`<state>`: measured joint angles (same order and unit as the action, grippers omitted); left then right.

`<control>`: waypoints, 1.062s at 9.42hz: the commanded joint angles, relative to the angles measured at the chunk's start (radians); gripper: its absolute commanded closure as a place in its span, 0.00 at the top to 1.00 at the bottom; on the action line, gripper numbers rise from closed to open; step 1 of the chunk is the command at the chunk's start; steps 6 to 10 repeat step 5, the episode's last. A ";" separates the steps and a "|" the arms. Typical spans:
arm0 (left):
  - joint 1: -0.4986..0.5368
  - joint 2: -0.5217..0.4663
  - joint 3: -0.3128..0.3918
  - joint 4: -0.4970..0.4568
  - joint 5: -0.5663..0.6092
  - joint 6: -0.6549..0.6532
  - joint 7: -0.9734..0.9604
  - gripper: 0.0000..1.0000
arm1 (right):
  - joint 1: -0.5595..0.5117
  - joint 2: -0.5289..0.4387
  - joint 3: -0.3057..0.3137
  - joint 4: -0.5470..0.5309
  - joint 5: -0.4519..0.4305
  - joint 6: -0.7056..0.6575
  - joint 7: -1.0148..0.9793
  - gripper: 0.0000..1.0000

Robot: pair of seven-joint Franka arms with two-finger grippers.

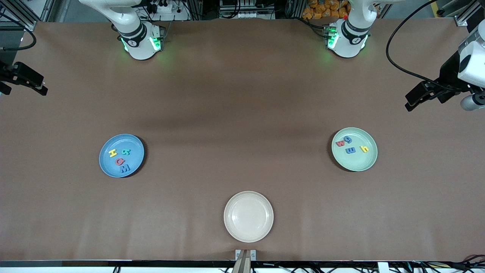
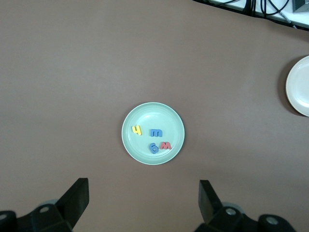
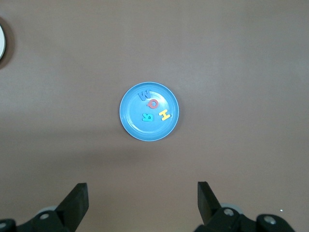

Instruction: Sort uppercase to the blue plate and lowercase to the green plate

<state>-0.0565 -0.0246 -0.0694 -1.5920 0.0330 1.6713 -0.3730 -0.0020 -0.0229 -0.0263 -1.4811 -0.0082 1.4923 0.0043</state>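
**Kid:** Where are the big letters?

**Helper:** Look at the round blue plate (image 1: 108, 163) toward the right arm's end of the table. All four small foam capital letters lie in it: the yellow H (image 1: 112, 153), the teal-green R (image 1: 125, 152), the red Q (image 1: 120, 161) and the blue M (image 1: 124, 169). They sit close together, flat on the plate.

**Kid:** And the small letters?

**Helper:** They lie in the round pale green plate (image 1: 365, 161) toward the left arm's end. You see the red w (image 1: 340, 143), the blue g (image 1: 348, 139), the blue m (image 1: 350, 150) and the yellow h (image 1: 364, 149).

**Kid:** So is the sorting done?

**Helper:** I think so. No letter lies on the brown table (image 1: 242, 94), and the round cream plate (image 1: 248, 216), nearest the front camera, holds nothing.

**Kid:** What are the hands doing?

**Helper:** The right gripper (image 3: 142, 203) hangs high over the blue plate with its two fingers spread wide and nothing between them. The left gripper (image 2: 143, 203) hangs high over the green plate, spread wide and holding nothing too.

**Kid:** What should you do now?

**Helper:** Keep both grippers up and away from the plates. Check each letter once from above. If you go down again, you could bump a light foam letter out over the rim, so I would leave them alone.
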 commanded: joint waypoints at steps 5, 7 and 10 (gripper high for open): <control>0.066 -0.006 -0.066 0.007 0.016 -0.018 -0.007 1.00 | -0.015 -0.002 0.005 0.018 -0.007 -0.026 -0.012 1.00; 0.066 -0.006 -0.066 0.007 0.016 -0.018 -0.007 1.00 | -0.015 -0.002 0.005 0.018 -0.007 -0.026 -0.012 1.00; 0.066 -0.006 -0.066 0.007 0.016 -0.018 -0.007 1.00 | -0.015 -0.002 0.005 0.018 -0.007 -0.026 -0.012 1.00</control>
